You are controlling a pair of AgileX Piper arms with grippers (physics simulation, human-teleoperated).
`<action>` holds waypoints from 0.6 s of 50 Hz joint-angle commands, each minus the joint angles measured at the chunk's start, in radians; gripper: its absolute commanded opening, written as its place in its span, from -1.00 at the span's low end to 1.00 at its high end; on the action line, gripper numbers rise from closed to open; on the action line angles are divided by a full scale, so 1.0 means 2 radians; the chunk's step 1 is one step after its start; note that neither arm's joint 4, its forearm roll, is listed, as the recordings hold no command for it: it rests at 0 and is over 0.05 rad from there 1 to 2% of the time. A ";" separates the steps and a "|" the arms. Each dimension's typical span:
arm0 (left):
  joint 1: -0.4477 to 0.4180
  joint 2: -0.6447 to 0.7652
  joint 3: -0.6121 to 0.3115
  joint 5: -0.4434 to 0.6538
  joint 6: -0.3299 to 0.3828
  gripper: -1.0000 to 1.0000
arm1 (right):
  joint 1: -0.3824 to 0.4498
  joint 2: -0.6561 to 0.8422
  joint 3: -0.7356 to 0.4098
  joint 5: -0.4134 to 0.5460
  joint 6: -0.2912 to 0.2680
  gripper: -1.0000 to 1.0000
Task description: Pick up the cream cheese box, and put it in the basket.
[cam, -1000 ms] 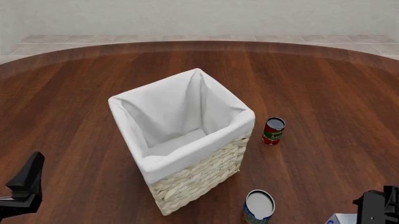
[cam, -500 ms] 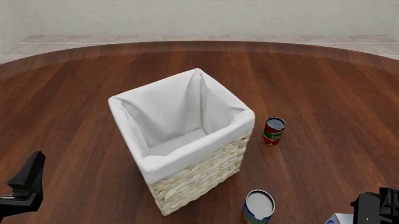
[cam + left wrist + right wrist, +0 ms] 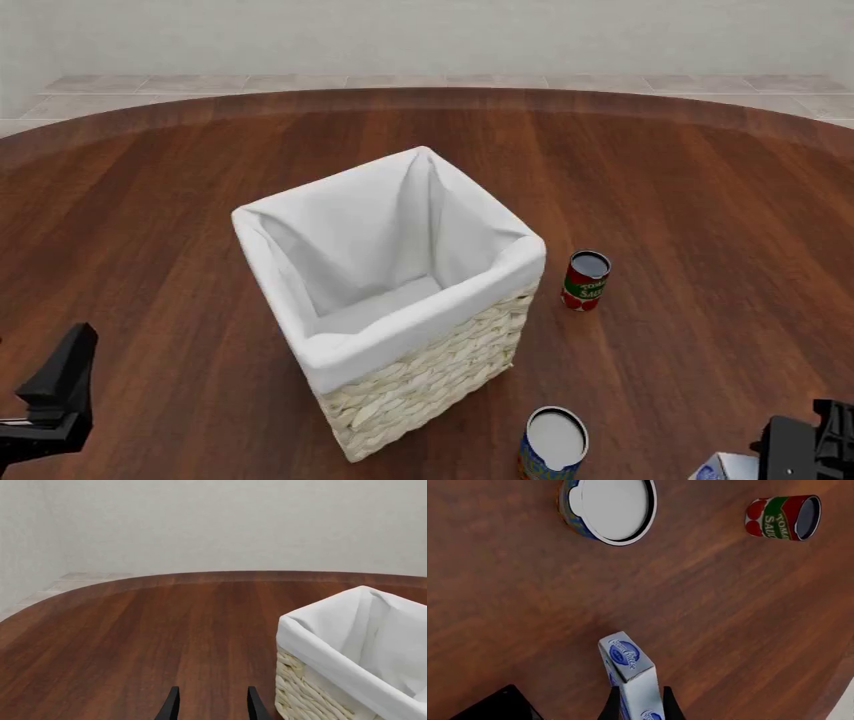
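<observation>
The cream cheese box (image 3: 627,672), a white carton with a blue oval logo, stands on edge between the fingers of my right gripper (image 3: 639,696), which press on both its sides. In the front view only a corner of the cream cheese box (image 3: 723,468) shows at the bottom edge, beside the right gripper (image 3: 798,448). The basket (image 3: 400,335), pale wicker with a white liner, stands mid-table and has nothing showing inside. My left gripper (image 3: 212,705) is open and holds nothing, left of the basket (image 3: 313,640). It sits low at the front view's left as the left gripper (image 3: 64,375).
A red tomato sauce can (image 3: 585,280) stands right of the basket and also shows as the red can (image 3: 780,517). A blue-orange can (image 3: 553,443) with a white lid stands by the basket's near corner, close to the box, also seen as the blue-orange can (image 3: 607,507).
The right arm has sunk slightly toward the front view's bottom edge, and the box corner beside it has shifted a little. The left arm has not moved.
</observation>
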 commanded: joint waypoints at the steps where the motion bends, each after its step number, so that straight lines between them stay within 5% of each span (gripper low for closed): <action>1: 0.000 -0.002 0.000 0.001 -0.001 1.00 | -0.002 0.003 -0.004 0.003 0.005 -1.00; 30: 0.003 -0.021 0.000 0.013 -0.005 1.00 | -0.002 0.009 -0.039 0.015 -0.006 -1.00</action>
